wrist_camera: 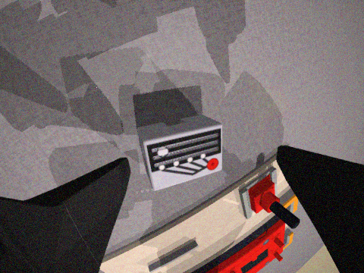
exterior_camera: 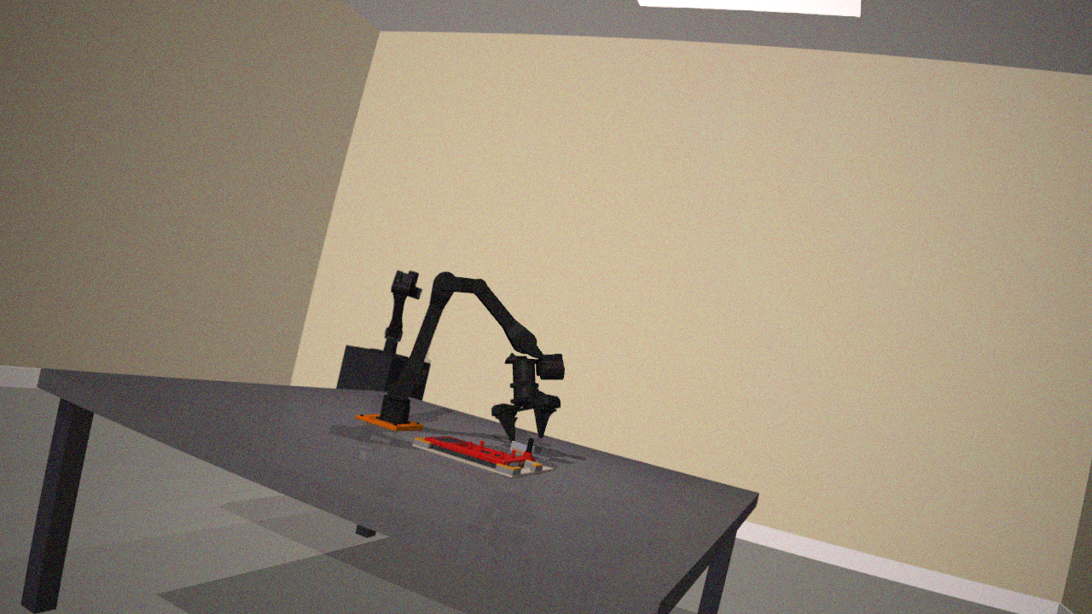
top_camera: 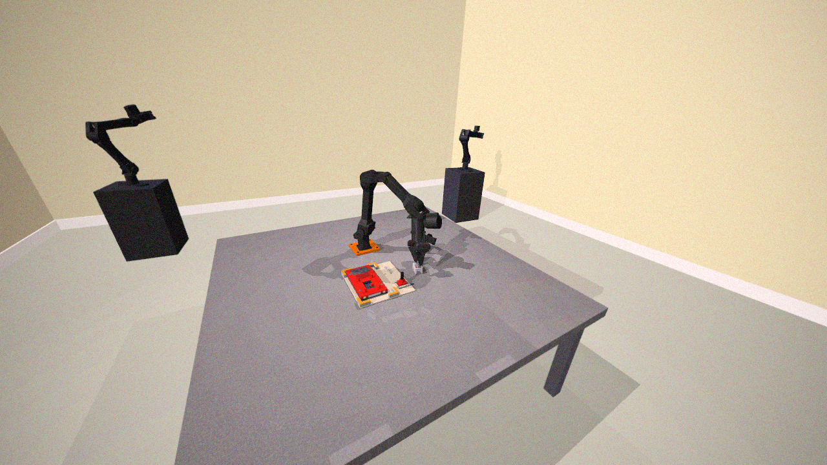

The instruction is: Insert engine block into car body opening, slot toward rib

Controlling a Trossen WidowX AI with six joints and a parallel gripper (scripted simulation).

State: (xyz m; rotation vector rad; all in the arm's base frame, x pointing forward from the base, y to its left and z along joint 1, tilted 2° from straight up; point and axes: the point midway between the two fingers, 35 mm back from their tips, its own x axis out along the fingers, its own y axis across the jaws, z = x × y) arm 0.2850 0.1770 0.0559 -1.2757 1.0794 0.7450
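The engine block (top_camera: 417, 268) (wrist_camera: 184, 155) is a light grey box with black ribs and a red dot on top. It stands on the table beside the cream board. My gripper (wrist_camera: 205, 160) (exterior_camera: 526, 438) is open, its fingers wide apart above the block, one on either side of it in the wrist view. Nothing is between the fingertips. The red car body (top_camera: 361, 287) (exterior_camera: 467, 448) lies on the board, with a dark opening in its middle; only a part of it (wrist_camera: 246, 258) shows in the wrist view. The slot side of the block cannot be made out.
The cream board (top_camera: 384, 301) (wrist_camera: 172, 231) has orange-topped corner blocks. A red piece with an upright black handle (top_camera: 402, 279) (wrist_camera: 282, 212) stands on it, near the right finger in the wrist view. The arm's orange base plate (top_camera: 364, 248) is behind the board. Two other arms stand on dark pedestals off the table.
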